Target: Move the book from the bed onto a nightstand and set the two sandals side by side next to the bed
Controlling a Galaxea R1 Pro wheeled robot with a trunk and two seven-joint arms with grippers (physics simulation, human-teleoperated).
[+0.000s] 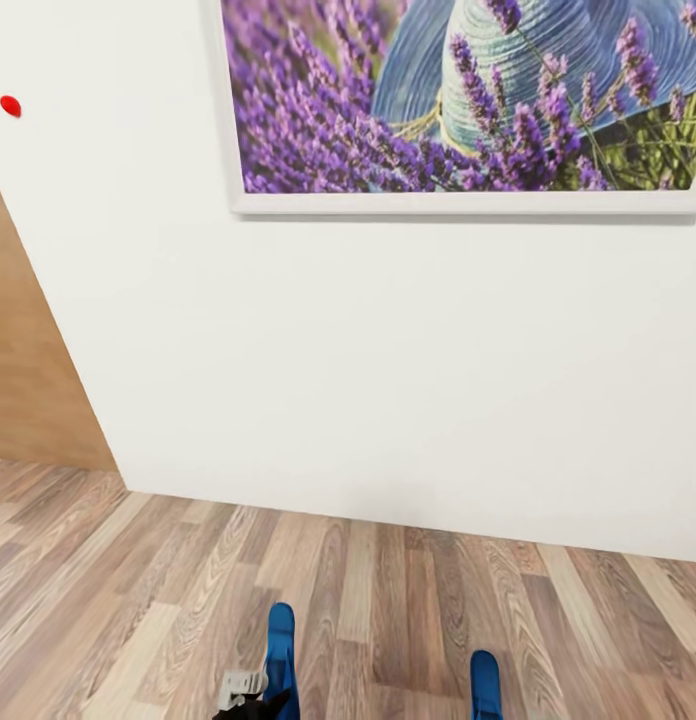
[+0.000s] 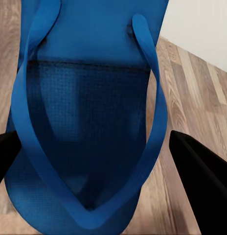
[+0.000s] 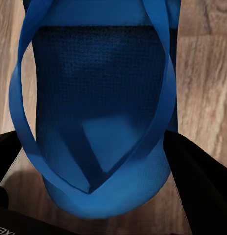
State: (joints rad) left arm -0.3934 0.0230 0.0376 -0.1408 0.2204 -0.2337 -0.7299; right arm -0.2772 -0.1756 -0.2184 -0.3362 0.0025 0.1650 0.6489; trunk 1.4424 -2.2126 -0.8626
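Note:
Two bright blue sandals are held up above the wood-plank floor. In the head view the left sandal (image 1: 280, 648) rises from my left gripper (image 1: 250, 702) at the bottom edge, and the right sandal's (image 1: 485, 684) tip pokes up further right. The left wrist view has my left gripper (image 2: 94, 147) shut on a sandal (image 2: 84, 112), one black finger (image 2: 204, 183) on each side of the sole. My right gripper (image 3: 94, 142) is likewise shut on the other sandal (image 3: 99, 88), whose blue straps meet near the fingers (image 3: 201, 188). The bed, book and nightstand are out of view.
A white wall (image 1: 388, 380) stands close ahead, with a large framed lavender picture (image 1: 468, 100) high up. A tan wooden door (image 1: 33, 380) sits at the left and a small red dot (image 1: 10, 105) marks the wall. Wood floor (image 1: 408, 610) lies between me and the wall.

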